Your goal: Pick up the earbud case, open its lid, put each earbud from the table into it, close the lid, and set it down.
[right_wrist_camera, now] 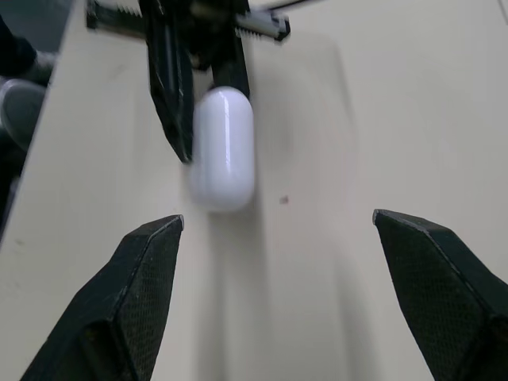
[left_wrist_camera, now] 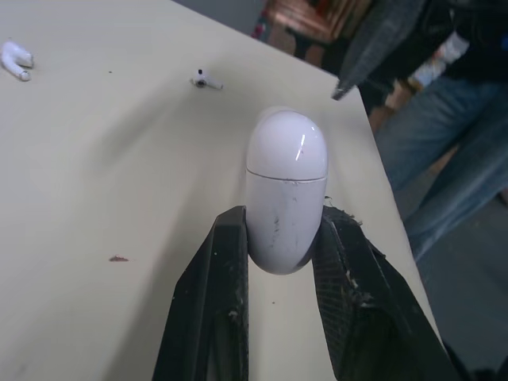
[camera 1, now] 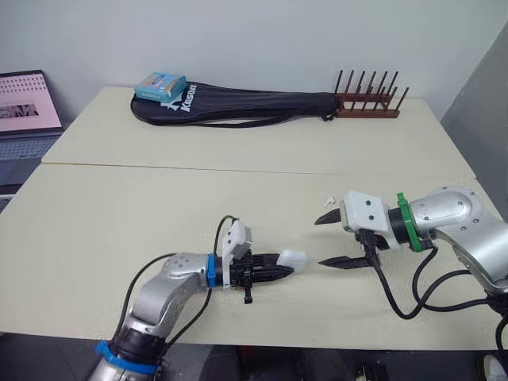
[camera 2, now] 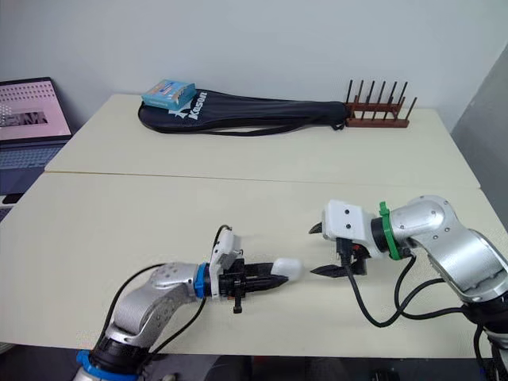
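Observation:
My left gripper (camera 1: 279, 271) is shut on the lower half of the white earbud case (camera 1: 292, 259), holding it just above the table near the front edge. The lid is closed, and its seam shows in the left wrist view across the case (left_wrist_camera: 286, 190). My right gripper (camera 1: 320, 241) stands open a short way to the right of the case, fingertips pointing at it, with nothing between them. In the right wrist view the case (right_wrist_camera: 225, 151) lies ahead of the spread fingers. Two white earbuds (left_wrist_camera: 16, 62) (left_wrist_camera: 206, 79) lie on the table beyond the case; one earbud (camera 1: 329, 196) is behind the right gripper.
A black racket bag (camera 1: 238, 105) with a blue box (camera 1: 160, 86) on it lies at the back, beside a brown wooden rack (camera 1: 367, 101). A laptop (camera 1: 28, 107) stands off the table's left. A person in jeans (left_wrist_camera: 436, 159) stands past the table's edge.

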